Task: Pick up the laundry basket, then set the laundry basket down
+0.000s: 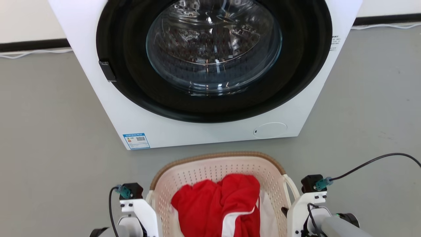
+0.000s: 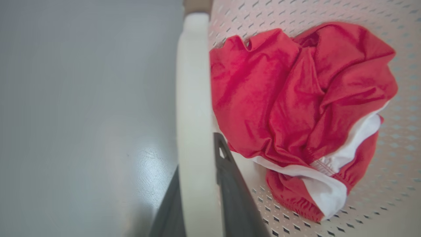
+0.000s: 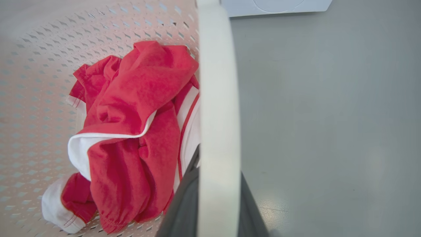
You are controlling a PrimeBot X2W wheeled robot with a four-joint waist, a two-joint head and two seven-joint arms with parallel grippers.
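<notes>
The laundry basket (image 1: 210, 171) sits low in the middle of my head view, on my side of the washing machine (image 1: 204, 131) and a little apart from its front, with my two wrists flanking it. From the left wrist I see the left gripper (image 2: 197, 154) astride the basket's white left handle (image 2: 192, 82). One of its dark fingers (image 2: 236, 197) lies on the inner side by the perforated wall and the other on the outer, floor side. The loop runs straight up between them, so I read that grip as clamped on the handle. The right gripper (image 3: 219, 161) mirrors it on the right handle (image 3: 217, 65), with fingers (image 3: 184, 204) pressed to either side of the white band, likewise clenched on it. I cannot tell from here whether the basket's base touches the grey floor (image 1: 49, 131). Inside the basket lies a crumpled red garment (image 1: 223, 200) with white trim, bunched toward my end and close beside the inner finger on each side. The machine's round glass door (image 1: 213, 46), ringed in black, is closed and faces the basket. A blue label (image 1: 136, 141) sits near the machine's lower left corner. A black cable (image 1: 371, 161) arcs away from the right wrist over the floor, well apart from the basket.
</notes>
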